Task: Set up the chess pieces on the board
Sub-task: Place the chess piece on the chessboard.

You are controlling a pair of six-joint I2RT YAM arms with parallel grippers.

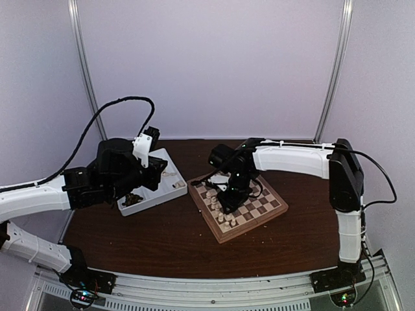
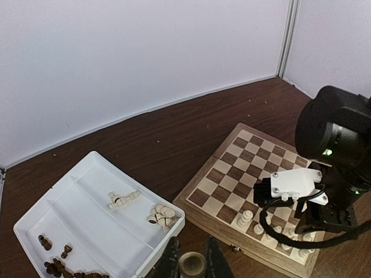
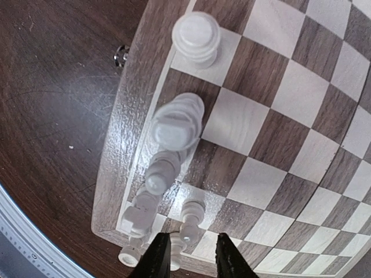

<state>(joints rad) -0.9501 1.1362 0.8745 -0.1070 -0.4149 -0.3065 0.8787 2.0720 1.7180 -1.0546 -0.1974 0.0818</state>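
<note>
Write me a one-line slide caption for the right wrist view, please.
Right end effector, slightly open, hovers over a row of cream chess pieces along the board edge.

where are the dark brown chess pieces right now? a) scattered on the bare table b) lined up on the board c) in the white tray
c: the dark brown pieces lie in a compartment of the white tray, while only cream-white pieces show on the board.
</note>
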